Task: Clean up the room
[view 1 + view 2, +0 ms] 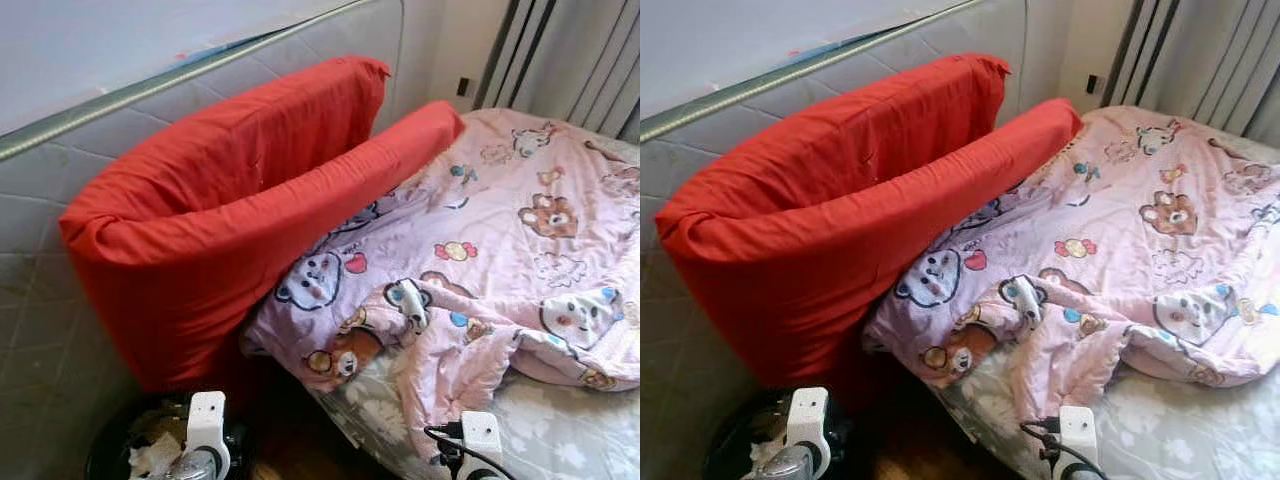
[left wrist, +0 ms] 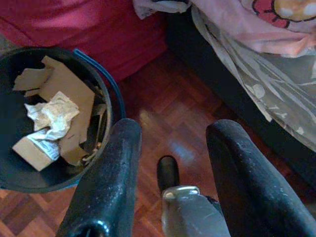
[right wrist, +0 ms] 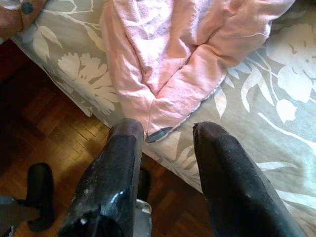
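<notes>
Parquet floor (image 2: 163,113); black bin (image 2: 111,106) holds cardboard (image 2: 74,94), crumpled paper (image 2: 52,116).

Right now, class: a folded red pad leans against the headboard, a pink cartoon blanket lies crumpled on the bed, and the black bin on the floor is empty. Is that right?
Not quite. The black bin holds cardboard scraps and crumpled paper, as the left wrist view shows. The folded red pad and pink blanket are as stated.
</notes>
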You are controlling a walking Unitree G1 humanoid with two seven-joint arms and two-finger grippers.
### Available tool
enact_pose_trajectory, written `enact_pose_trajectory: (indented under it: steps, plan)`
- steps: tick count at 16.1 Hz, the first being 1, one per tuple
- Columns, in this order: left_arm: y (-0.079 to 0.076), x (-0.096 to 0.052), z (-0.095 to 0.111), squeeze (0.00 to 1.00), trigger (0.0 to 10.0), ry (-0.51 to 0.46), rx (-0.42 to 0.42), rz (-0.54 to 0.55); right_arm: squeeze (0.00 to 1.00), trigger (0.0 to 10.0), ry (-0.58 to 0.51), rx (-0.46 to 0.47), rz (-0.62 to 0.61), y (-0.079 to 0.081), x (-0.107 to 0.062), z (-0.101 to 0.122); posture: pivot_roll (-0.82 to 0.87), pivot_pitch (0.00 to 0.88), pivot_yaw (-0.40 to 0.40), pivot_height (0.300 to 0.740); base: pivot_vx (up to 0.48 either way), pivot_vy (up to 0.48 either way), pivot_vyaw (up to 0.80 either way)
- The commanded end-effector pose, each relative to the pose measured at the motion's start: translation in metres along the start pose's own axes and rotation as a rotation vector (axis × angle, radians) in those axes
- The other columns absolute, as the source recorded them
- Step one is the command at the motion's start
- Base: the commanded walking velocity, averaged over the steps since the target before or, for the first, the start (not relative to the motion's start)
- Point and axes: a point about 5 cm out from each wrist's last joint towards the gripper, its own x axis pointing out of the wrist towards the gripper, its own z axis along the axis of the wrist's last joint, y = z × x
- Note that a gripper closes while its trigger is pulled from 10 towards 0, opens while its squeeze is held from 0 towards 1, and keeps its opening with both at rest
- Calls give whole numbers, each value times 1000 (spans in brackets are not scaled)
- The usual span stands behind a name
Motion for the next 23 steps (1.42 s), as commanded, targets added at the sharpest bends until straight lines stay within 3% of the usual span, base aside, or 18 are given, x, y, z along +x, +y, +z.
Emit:
enact_pose_trajectory:
  steps: [1,15,23]
  plan:
    - [3,-1,-3,0,10000,6,-8,18,0,10000,0,-9,2,-1,0,0,36,60,-3,740,0,0,0]
    - [6,-1,-1,0,10000,-4,22,10,0,10000,-37,-2,13,6,1,7,32,32,17,740,180,0,108]
    - [8,2,42,0,10000,-229,29,-14,0,10000,-225,17,-9,5,2,34,37,68,11,740,0,0,0]
